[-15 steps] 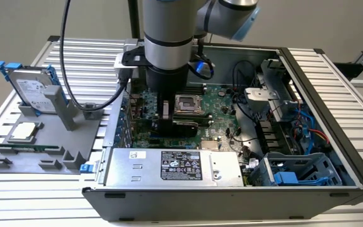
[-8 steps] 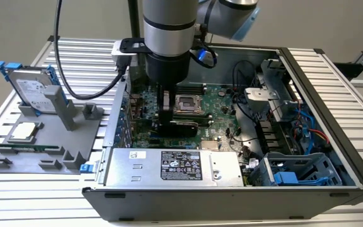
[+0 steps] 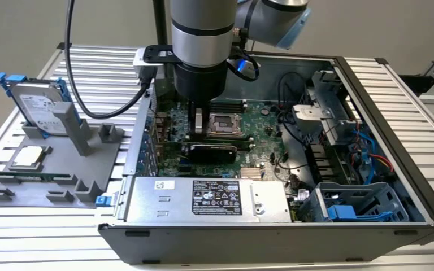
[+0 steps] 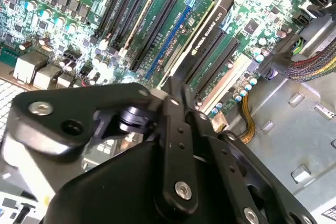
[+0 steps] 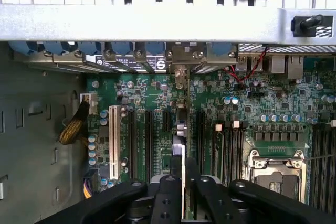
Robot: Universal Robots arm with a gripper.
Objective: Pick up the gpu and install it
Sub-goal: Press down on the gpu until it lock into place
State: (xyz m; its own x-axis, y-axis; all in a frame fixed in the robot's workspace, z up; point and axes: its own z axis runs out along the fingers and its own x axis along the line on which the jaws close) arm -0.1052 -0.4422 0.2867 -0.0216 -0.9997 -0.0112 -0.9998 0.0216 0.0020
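Arm is reaching down into the open PC case [image 3: 398, 169], which is lying on its side on the slatted table [image 3: 59, 231]. Gripper [image 3: 199, 131] is sitting low over the motherboard [image 3: 259, 121], just beside the CPU socket [image 3: 223, 122].

Gripper is clamping the gpu [image 3: 213, 151] by its top edge. In the exterior view the card is standing on edge, black cooler face showing, right below the gripper and crossing the board between the socket and the power supply [image 3: 205, 200].

In the first wrist view the gpu [image 5: 182, 145] is showing edge-on as a thin line, running from between the gripper [image 5: 182, 195] fingers toward the rear bracket row [image 5: 131, 56] of the case. It's lining up over an expansion slot [image 5: 148, 140] area, with black slots either side. Can't tell if it's fully seated in a slot.

In the second wrist view the card's black side [image 4: 207, 35] is lying alongside the long slots.

On the exterior view's left, a grey fixture tray [image 3: 43, 180] is carrying a hard drive in a blue caddy [image 3: 40, 104], upright, and a CPU chip [image 3: 30, 156] lying flat.
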